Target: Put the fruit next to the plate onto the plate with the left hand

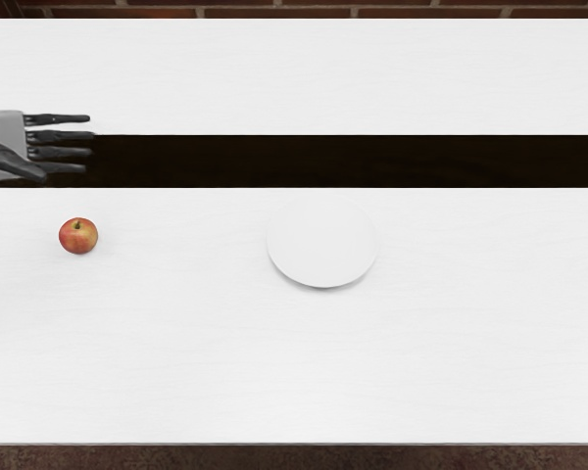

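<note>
White flat tabletop (451, 362) spans the full width of the near field; its near edge runs straight along the bottom, with a dark brown floor strip (274, 458) below it. Its far edge meets a dark horizontal gap (372, 162), beyond which lies a second white surface (372, 78) and then a thin band of red-brown brick wall (274, 8). Small round red-and-yellow apple (78, 236) sits on the near table, close to the left edge, stem up. Round white shallow plate (321, 243) lies near the table's centre, well apart from the apple and to its right, nothing on it. Bare table surface separates the two, with no object between them. Grey five-finger left hand (34, 145) enters at the left edge over the dark gap, on the far side of the apple and not touching it. Its dark fingers (64, 137) are extended straight toward the right, slightly spread, holding nothing.
</note>
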Robot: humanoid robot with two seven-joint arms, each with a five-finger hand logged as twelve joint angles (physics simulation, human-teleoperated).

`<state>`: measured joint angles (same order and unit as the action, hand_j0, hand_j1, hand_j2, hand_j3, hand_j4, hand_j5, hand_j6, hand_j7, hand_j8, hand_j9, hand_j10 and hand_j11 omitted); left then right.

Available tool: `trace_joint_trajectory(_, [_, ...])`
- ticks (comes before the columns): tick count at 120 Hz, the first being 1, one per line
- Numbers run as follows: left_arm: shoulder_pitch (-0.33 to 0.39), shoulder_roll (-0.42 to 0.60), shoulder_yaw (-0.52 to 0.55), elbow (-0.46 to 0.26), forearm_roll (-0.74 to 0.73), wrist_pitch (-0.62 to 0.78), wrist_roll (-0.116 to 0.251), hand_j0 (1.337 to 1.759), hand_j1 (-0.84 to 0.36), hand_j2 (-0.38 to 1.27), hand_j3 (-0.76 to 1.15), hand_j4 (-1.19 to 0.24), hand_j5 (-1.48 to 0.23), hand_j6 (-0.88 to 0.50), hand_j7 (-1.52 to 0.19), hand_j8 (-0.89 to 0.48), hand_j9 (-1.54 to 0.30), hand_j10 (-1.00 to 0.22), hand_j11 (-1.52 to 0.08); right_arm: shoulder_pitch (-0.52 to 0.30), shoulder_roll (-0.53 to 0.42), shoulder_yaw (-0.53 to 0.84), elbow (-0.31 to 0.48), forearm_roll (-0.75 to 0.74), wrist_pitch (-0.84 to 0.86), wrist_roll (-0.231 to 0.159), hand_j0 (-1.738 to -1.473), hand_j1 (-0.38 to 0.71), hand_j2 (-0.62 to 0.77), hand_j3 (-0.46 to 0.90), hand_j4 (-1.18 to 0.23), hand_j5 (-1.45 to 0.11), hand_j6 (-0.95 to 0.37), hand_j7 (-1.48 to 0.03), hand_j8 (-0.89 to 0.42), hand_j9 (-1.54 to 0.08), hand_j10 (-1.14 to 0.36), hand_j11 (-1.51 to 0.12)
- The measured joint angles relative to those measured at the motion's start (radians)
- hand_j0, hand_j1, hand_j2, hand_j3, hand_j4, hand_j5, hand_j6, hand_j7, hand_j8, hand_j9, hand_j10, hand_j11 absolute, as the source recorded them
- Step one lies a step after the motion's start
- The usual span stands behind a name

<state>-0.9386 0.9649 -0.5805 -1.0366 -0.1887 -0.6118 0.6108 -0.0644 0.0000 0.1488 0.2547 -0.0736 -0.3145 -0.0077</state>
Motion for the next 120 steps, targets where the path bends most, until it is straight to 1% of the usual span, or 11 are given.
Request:
trace_joint_trajectory(19, [-0.011, 0.004, -0.005, 0.009, 0.011, 0.000, 0.000, 1.658, 0.32, 0.00, 0.00, -0.02, -0.03, -0.02, -0.03, -0.02, -0.03, -0.02, -0.03, -0.001, 0.000, 0.001, 0.001, 0.001, 0.000, 0.000, -1.658, -0.35, 0.00, 0.00, 0.00, 0.00, 0.00, 0.00, 0.00, 0.00, 0.00, 0.00])
trace_joint_trajectory(24, [-0.026, 0.011, -0.010, 0.009, 0.047, 0.000, 0.000, 1.658, 0.32, 0.00, 0.00, -0.02, -0.03, -0.02, -0.03, -0.02, -0.03, -0.02, -0.03, -0.001, 0.000, 0.001, 0.001, 0.001, 0.000, 0.000, -1.658, -0.35, 0.00, 0.00, 0.00, 0.00, 0.00, 0.00, 0.00, 0.00, 0.00, 0.00])
trace_joint_trajectory(32, [-0.030, 0.039, -0.046, -0.006, 0.150, 0.000, 0.000, 1.658, 0.31, 0.00, 0.00, -0.03, -0.04, -0.03, -0.04, -0.03, -0.04, -0.03, -0.04, -0.001, 0.000, 0.001, 0.001, 0.000, 0.000, 0.000, -1.658, -0.35, 0.00, 0.00, 0.00, 0.00, 0.00, 0.00, 0.00, 0.00, 0.00, 0.00])
trace_joint_trajectory(36, [-0.034, 0.048, -0.063, -0.034, 0.212, 0.000, 0.000, 1.658, 0.31, 0.01, 0.00, -0.03, -0.04, -0.03, -0.04, -0.03, -0.04, -0.03, -0.04, 0.000, 0.000, 0.001, 0.001, 0.000, 0.000, 0.000, -1.658, -0.35, 0.00, 0.00, 0.00, 0.00, 0.00, 0.00, 0.00, 0.00, 0.00, 0.00])
trace_joint_trajectory(48, [-0.039, 0.054, -0.106, -0.155, 0.400, 0.000, 0.000, 1.658, 0.30, 0.01, 0.00, -0.04, -0.06, -0.04, -0.06, -0.04, -0.06, -0.04, -0.06, 0.000, 0.000, 0.001, 0.001, 0.000, 0.000, 0.000, -1.658, -0.35, 0.00, 0.00, 0.00, 0.00, 0.00, 0.00, 0.00, 0.00, 0.00, 0.00])
trace_joint_trajectory(56, [-0.064, 0.051, -0.127, -0.216, 0.504, 0.000, 0.000, 1.658, 0.29, 0.01, 0.00, -0.05, -0.07, -0.05, -0.07, -0.05, -0.07, -0.05, -0.07, 0.000, 0.000, 0.001, 0.001, 0.000, 0.000, 0.000, -1.658, -0.35, 0.00, 0.00, 0.00, 0.00, 0.00, 0.00, 0.00, 0.00, 0.00, 0.00])
trace_joint_trajectory(75, [-0.069, 0.008, -0.141, -0.355, 0.774, 0.000, 0.000, 1.658, 0.27, 0.01, 0.00, -0.07, -0.09, -0.07, -0.09, -0.07, -0.09, -0.07, -0.09, 0.000, 0.000, 0.001, 0.001, 0.000, 0.000, 0.000, -1.658, -0.35, 0.00, 0.00, 0.00, 0.00, 0.00, 0.00, 0.00, 0.00, 0.00, 0.00])
trace_joint_trajectory(82, [-0.067, -0.029, -0.142, -0.386, 0.879, 0.000, 0.000, 1.658, 0.26, 0.02, 0.00, -0.08, -0.10, -0.08, -0.10, -0.08, -0.10, -0.08, -0.10, 0.000, 0.000, 0.001, 0.001, 0.000, 0.000, 0.000, -1.658, -0.35, 0.00, 0.00, 0.00, 0.00, 0.00, 0.00, 0.00, 0.00, 0.00, 0.00])
trace_joint_trajectory(94, [-0.053, -0.098, -0.138, -0.417, 1.019, 0.002, 0.000, 1.658, 0.23, 0.02, 0.00, -0.11, -0.13, -0.11, -0.13, -0.11, -0.13, -0.10, -0.13, 0.000, 0.000, 0.001, 0.001, 0.000, 0.000, 0.000, -1.658, -0.35, 0.00, 0.00, 0.00, 0.00, 0.00, 0.00, 0.00, 0.00, 0.00, 0.00])
trace_joint_trajectory(110, [-0.052, -0.101, -0.085, -0.469, 1.199, 0.072, 0.000, 1.658, 0.17, 0.03, 0.00, -0.15, -0.19, -0.15, -0.19, -0.15, -0.19, -0.15, -0.19, 0.001, 0.000, 0.001, 0.001, -0.001, 0.000, 0.000, -1.658, -0.35, 0.00, 0.00, 0.00, 0.00, 0.00, 0.00, 0.00, 0.00, 0.00, 0.00])
trace_joint_trajectory(120, [-0.052, -0.095, -0.028, -0.502, 1.264, 0.114, 0.000, 1.658, 0.16, 0.03, 0.00, -0.17, -0.21, -0.17, -0.21, -0.17, -0.21, -0.17, -0.21, 0.001, 0.000, 0.000, 0.001, -0.001, 0.000, 0.000, -1.658, -0.35, 0.00, 0.00, 0.00, 0.00, 0.00, 0.00, 0.00, 0.00, 0.00, 0.00])
